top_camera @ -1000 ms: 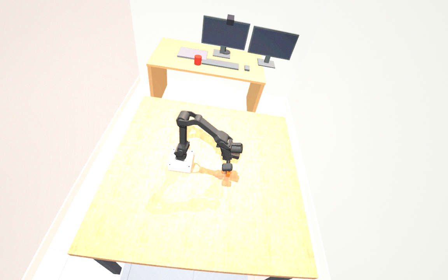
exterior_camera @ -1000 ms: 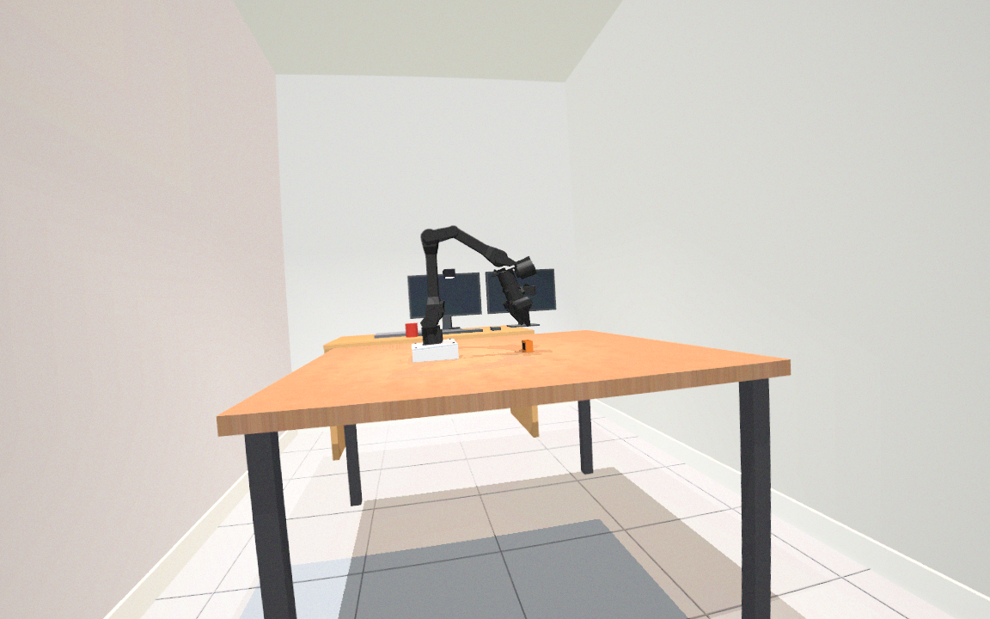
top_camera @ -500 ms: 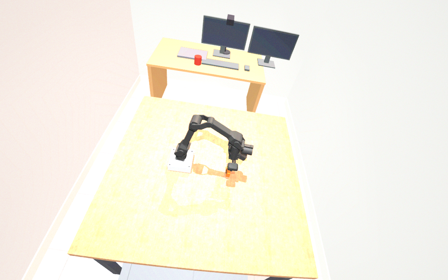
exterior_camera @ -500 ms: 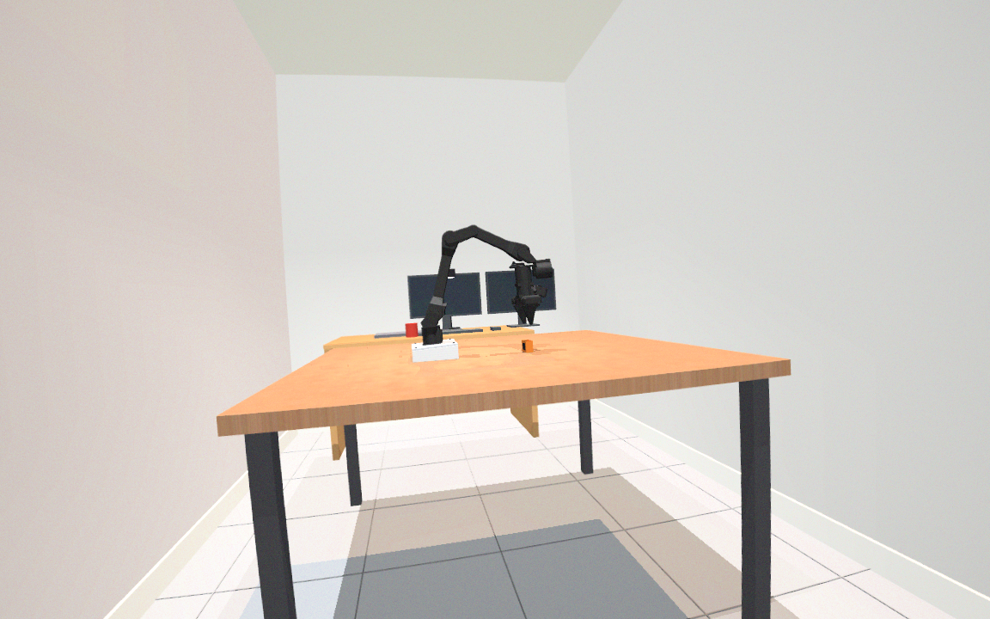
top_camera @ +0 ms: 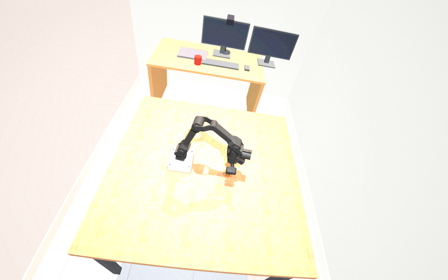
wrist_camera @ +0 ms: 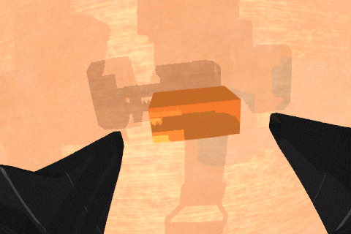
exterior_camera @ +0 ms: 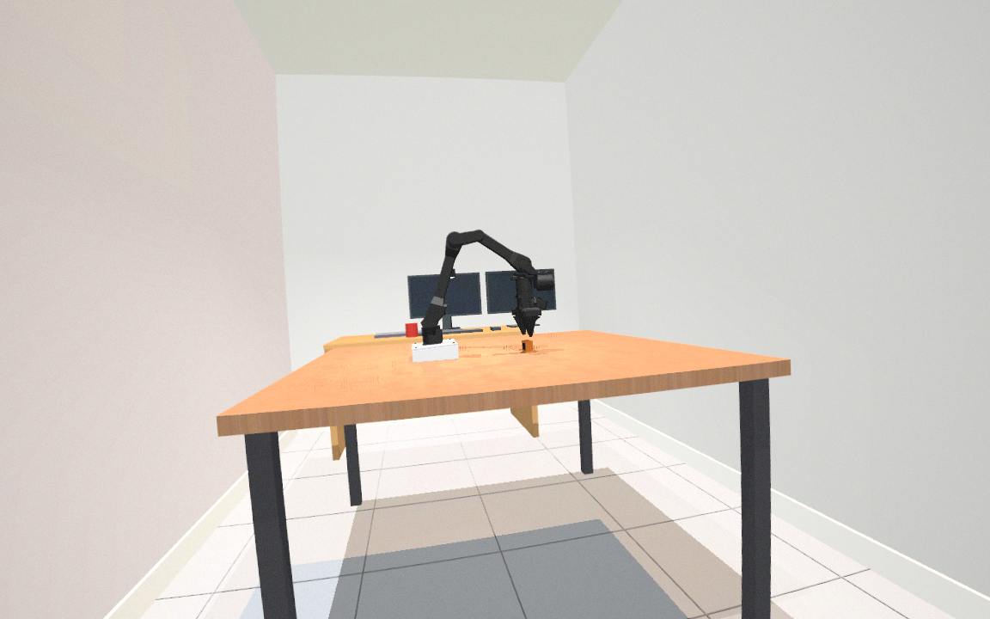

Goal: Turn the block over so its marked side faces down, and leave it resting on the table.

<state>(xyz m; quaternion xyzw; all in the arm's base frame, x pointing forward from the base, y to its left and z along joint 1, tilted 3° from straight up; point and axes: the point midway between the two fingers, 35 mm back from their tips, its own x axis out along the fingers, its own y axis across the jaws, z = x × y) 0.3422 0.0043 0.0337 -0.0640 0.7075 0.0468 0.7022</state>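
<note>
The orange block (exterior_camera: 528, 346) (wrist_camera: 195, 107) rests on the table (top_camera: 197, 236) (exterior_camera: 498, 375). In the exterior view its dark mark (exterior_camera: 524, 346) shows on the upright side turned toward the arm's base. No mark shows in the wrist view, where two orange faces are visible, one partly in shadow. My gripper (exterior_camera: 527, 335) (wrist_camera: 199, 130) is open and empty. It points down just above the block, with one finger on each side of the block in the wrist view. The top camera looks past the gripper and arm, which mostly hide the block there.
The arm's white base (top_camera: 180, 164) (exterior_camera: 435, 352) stands on the table to the left of the block. Behind the table, a separate desk (top_camera: 173, 66) carries two monitors, a keyboard (top_camera: 220, 63) and a red cup (top_camera: 197, 60). Shadows of the arm fall around the block.
</note>
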